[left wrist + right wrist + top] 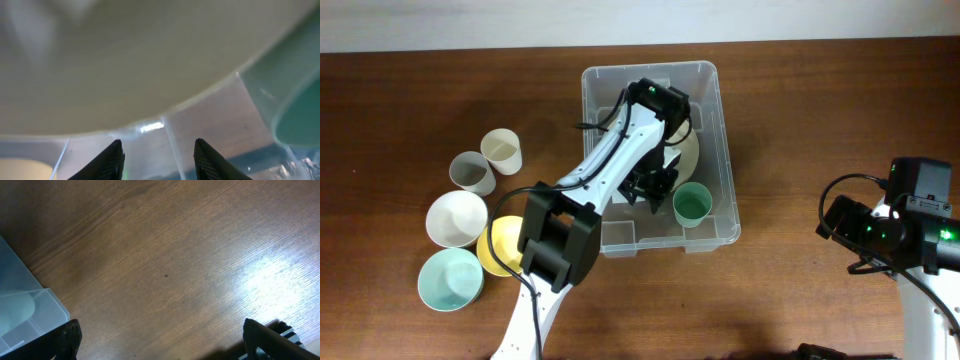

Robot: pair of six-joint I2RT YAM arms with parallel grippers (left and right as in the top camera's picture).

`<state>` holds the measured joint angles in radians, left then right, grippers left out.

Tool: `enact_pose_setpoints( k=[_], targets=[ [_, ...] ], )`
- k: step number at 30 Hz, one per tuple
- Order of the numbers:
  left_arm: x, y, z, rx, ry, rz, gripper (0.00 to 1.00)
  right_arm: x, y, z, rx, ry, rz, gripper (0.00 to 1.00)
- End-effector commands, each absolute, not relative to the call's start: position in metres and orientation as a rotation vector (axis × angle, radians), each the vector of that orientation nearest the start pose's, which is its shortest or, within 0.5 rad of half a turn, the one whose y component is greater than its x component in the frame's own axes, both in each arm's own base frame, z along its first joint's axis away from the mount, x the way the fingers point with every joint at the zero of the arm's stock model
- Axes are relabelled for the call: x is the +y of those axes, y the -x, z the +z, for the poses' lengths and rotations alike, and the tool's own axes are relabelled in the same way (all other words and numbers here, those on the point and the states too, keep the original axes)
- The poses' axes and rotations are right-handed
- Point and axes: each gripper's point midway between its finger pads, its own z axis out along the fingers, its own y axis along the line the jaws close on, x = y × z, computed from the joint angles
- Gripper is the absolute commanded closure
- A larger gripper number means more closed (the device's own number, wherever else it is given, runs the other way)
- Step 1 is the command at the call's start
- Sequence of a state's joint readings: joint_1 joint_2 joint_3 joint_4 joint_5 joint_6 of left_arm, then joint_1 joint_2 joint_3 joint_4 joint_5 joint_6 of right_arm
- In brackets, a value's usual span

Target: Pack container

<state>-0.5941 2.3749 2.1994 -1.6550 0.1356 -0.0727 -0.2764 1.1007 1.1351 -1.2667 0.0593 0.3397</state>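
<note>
**Position.** The container (724, 140) sits mid-table, holding a cream bowl (688, 150) and a green cup (692, 205).

**Grippers.** The left gripper (157, 147) is down inside the container. Its jaws are part open with nothing between them, as far as the close, blurred wrist view allows. The right gripper (160, 330) hangs wide open and empty over the table (175, 255), right of the container.

**Risks.**
- On lifting out, the left fingers may catch the bowl's rim (it lies close ahead of them) and tip it.
- A sideways swing may topple the cup just beside.
- The arm crosses the left rim and could drag the container
</note>
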Motion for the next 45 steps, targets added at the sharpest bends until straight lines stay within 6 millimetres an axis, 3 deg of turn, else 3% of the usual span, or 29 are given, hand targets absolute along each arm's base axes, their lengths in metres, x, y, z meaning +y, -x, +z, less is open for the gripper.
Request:
enact_pose_setpoints(
  k=[1,15,25,28,32,35,38,41,45],
  targets=[
    [-0.248,-0.32,0.071,3.301,-0.849,-0.116,0.53,-0.073,-0.217,0.191,2.645,-0.861,-0.065,0.01],
    [-0.257,-0.363,0.058,3.117,-0.808,-0.043,0.52,-0.073,-0.217,0.191,2.645,-0.861,-0.065,0.01],
    [-0.252,-0.374,0.059,3.071,-0.798,0.026,0.52,-0.073,-0.217,0.191,2.644,-0.86,-0.065,0.01],
    [-0.252,-0.377,0.07,3.042,-0.79,0.03,0.52,-0.073,-0.217,0.191,2.644,-0.86,-0.065,0.01],
    [-0.247,-0.386,0.117,2.931,-0.753,0.037,0.52,-0.073,-0.218,0.189,2.652,-0.862,-0.065,0.01],
    [-0.233,-0.391,0.157,2.852,-0.704,0.073,0.52,-0.073,-0.219,0.187,2.665,-0.866,-0.066,0.01],
    [-0.201,-0.394,0.209,2.756,-0.602,0.122,0.45,-0.074,-0.219,0.185,2.672,-0.868,-0.067,0.01],
    [-0.164,-0.396,0.249,2.699,-0.473,0.112,0.26,-0.074,-0.219,0.185,2.675,-0.869,-0.067,0.01],
    [-0.096,-0.402,0.272,2.7,-0.248,0.136,0.13,-0.073,-0.219,0.185,2.677,-0.869,-0.066,0.01]
  ],
)
